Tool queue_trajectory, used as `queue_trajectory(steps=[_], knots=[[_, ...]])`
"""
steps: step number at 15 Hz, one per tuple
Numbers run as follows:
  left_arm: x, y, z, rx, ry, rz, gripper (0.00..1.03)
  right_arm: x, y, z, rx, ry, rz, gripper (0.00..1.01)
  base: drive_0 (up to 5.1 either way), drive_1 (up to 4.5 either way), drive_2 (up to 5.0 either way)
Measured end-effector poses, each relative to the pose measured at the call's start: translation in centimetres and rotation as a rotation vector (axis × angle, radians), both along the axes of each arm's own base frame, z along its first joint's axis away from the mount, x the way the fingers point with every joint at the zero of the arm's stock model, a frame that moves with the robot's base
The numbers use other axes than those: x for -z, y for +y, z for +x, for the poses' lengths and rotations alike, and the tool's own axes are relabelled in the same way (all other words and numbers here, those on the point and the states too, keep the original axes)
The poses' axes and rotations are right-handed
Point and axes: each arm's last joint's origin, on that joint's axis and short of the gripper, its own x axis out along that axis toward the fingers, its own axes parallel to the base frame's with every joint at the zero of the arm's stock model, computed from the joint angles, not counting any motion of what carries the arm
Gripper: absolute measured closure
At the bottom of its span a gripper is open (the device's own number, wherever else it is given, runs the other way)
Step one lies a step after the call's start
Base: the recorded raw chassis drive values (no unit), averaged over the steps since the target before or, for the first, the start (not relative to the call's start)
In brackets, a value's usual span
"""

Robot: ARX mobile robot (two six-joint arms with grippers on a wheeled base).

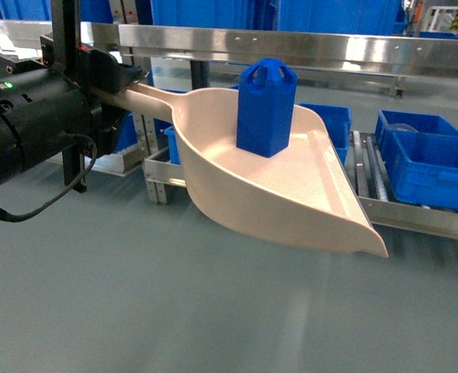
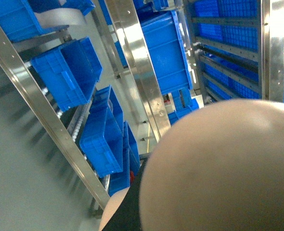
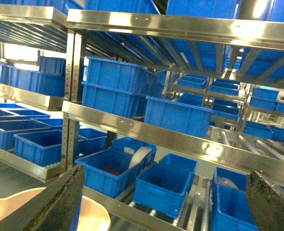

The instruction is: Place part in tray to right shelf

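Beige plastic dustpan-shaped tray (image 1: 291, 194) held out level by long handle, prob. so load stays put during transport. Small bright blue plastic part w/ two arched loops (image 1: 266, 105) upright inside tray, toward rear wall, well back from tray's flat front lip; not yet on shelf. Left end effector (image 1: 124, 81) clamped on tray handle at tray's rear. Stainless-steel right shelf w/ white roller tracks (image 1: 372, 179) just beyond tray's lip, large blue crates (image 1: 427, 159) on it beyond tray.

Head view: only view w/ part and handle grip. Left wrist view: mostly racks, blue crates and floor, tray's rounded outside low right, no part visible. Right wrist view: right end effector (image 3: 168, 202) spread wide, nothing between fingers, facing racks; corner of tray low left.
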Motion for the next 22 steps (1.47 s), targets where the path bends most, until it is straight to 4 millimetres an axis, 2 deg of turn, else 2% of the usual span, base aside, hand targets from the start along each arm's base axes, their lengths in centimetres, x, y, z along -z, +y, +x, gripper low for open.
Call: queue_trajectory(steps=[15,22], knots=[[0.02,0.00,0.00,0.000,0.001,0.000,0.89,0.00,0.00,0.00,0.000,0.000,0.000,0.03,-1.6,-1.59,-1.6],[0.00,0.16,0.04,-0.008,0.000,0.000,0.89,-0.08,-0.06,-0.09,0.001,-0.005,0.003,0.03,0.0,0.00,0.0]])
